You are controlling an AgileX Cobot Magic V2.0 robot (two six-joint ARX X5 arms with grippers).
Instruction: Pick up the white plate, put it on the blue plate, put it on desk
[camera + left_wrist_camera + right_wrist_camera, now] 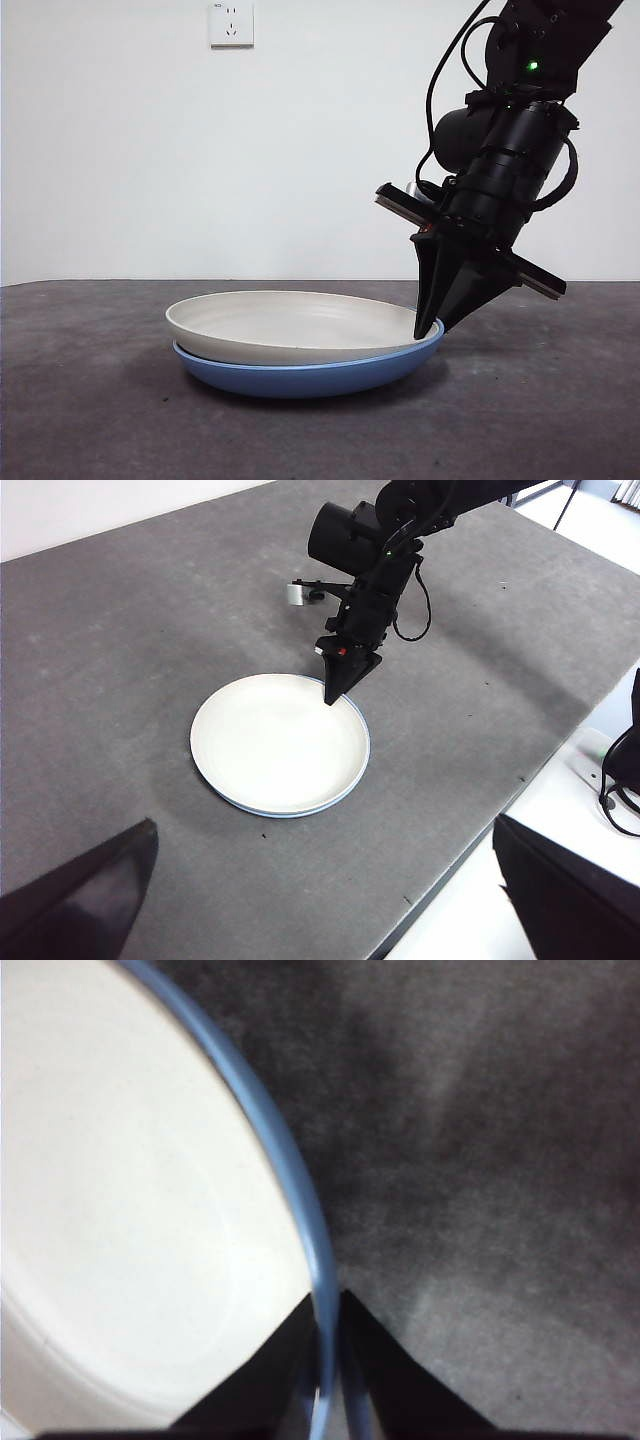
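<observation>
The white plate (290,320) (275,740) (130,1210) rests inside the blue plate (300,378) (290,1160), which sits flat on the desk (100,420) (120,630). The white plate lies a little off-centre, away from the gripper side. My right gripper (428,333) (330,700) (325,1310) points steeply down at the plates' rim. Its jaws are shut on the blue rim, one inside and one outside. Whether the white plate's edge is pinched too is hidden. My left gripper (323,825) hangs open high above the desk, well away from the plates.
A wall socket (231,23) is on the white wall behind. The desk's edge (450,880) runs close to the plates on one side, with a white surface and black cables (620,770) beyond it.
</observation>
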